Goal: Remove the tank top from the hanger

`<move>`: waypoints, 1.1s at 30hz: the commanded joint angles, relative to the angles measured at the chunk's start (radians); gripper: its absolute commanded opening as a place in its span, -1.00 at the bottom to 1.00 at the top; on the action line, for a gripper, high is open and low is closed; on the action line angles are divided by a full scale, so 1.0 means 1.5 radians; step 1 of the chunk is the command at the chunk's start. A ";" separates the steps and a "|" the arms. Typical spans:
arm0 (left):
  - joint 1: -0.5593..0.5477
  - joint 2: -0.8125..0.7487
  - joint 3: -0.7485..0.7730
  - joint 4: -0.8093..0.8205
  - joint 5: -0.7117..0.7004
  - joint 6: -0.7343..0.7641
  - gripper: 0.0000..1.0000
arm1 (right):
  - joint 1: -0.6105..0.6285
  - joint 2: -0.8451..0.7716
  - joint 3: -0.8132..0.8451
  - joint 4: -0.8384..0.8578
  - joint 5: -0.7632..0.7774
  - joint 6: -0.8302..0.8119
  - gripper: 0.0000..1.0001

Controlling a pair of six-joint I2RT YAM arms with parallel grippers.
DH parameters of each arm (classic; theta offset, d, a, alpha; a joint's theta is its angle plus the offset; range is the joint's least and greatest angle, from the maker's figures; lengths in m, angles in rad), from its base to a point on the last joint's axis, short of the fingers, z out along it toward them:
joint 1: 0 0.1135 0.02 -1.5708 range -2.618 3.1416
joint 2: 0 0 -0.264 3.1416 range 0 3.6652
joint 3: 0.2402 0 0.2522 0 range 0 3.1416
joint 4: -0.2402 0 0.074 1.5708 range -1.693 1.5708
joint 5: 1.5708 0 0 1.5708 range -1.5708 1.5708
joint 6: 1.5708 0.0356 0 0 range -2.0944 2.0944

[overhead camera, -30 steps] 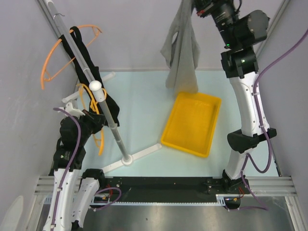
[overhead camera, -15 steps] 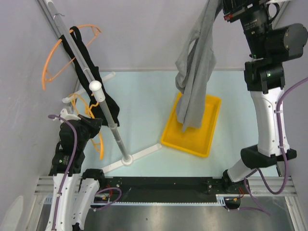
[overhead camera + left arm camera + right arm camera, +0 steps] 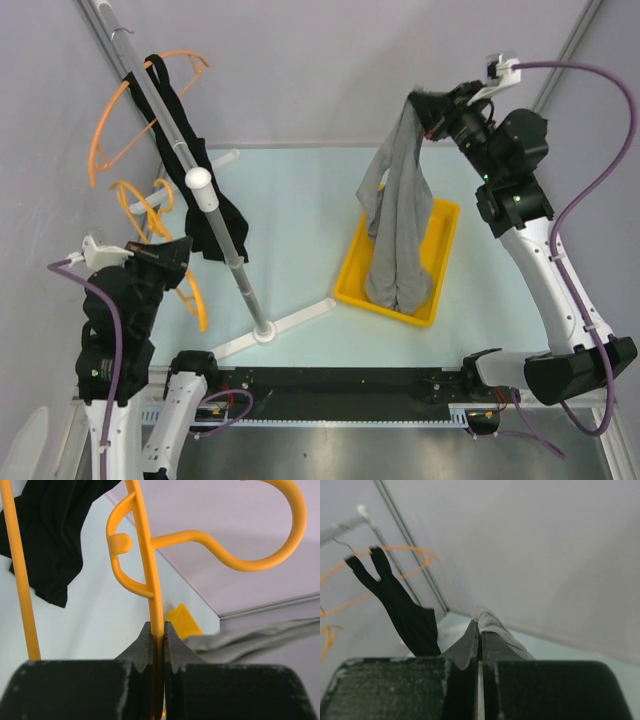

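My right gripper (image 3: 432,108) is shut on the top of the grey tank top (image 3: 398,225), which hangs down with its lower end in the yellow tray (image 3: 444,250). In the right wrist view my gripper (image 3: 480,625) pinches a fold of the grey fabric (image 3: 492,621). My left gripper (image 3: 178,252) is shut on a bare orange hanger (image 3: 140,208) at the left of the table. In the left wrist view my gripper (image 3: 158,626) grips the hanger's rod (image 3: 145,555), with its hook above. The tank top (image 3: 260,640) is apart from the hanger.
A clothes rack with a slanted rail (image 3: 165,110) and a white-footed pole (image 3: 240,270) stands at the left. A black tank top (image 3: 185,150) hangs on a second orange hanger (image 3: 120,150) there; it also shows in the right wrist view (image 3: 402,612). Grey walls close in on all sides.
My right arm has swung down and toward me, lowering the grey tank top until its end lies in the tray. My left arm has drawn back leftward with the orange hanger.
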 commanded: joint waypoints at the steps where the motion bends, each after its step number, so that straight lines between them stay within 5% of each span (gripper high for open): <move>1: 0.007 -0.027 0.062 -0.007 0.057 0.002 -1.00 | -0.004 -0.067 -0.087 0.007 0.028 -0.051 -1.00; 10: 0.007 0.046 0.224 -0.022 0.291 0.042 -1.00 | -0.054 -0.009 -0.110 -0.084 -0.139 -0.084 -0.99; 16: 0.006 0.162 0.395 -0.089 0.387 0.082 -1.00 | -0.063 0.026 -0.094 -0.129 -0.246 -0.103 -0.31; 21: 0.006 0.231 0.502 -0.131 0.391 0.082 -1.00 | -0.065 -0.011 -0.117 -0.107 -0.256 -0.096 -0.12; 27: 0.005 0.225 0.512 -0.144 0.365 0.073 -1.00 | -0.067 0.002 -0.112 -0.119 -0.246 -0.096 0.59; 29: 0.006 0.196 0.505 -0.162 0.329 0.078 -1.00 | -0.067 0.034 -0.063 -0.162 -0.262 -0.090 0.68; 30: 0.006 0.184 0.497 -0.165 0.302 0.078 -1.00 | -0.066 0.065 -0.047 -0.172 -0.278 -0.087 0.99; 33: 0.006 0.142 0.467 -0.182 0.254 0.081 -1.00 | -0.050 0.084 -0.014 -0.167 -0.298 -0.084 0.99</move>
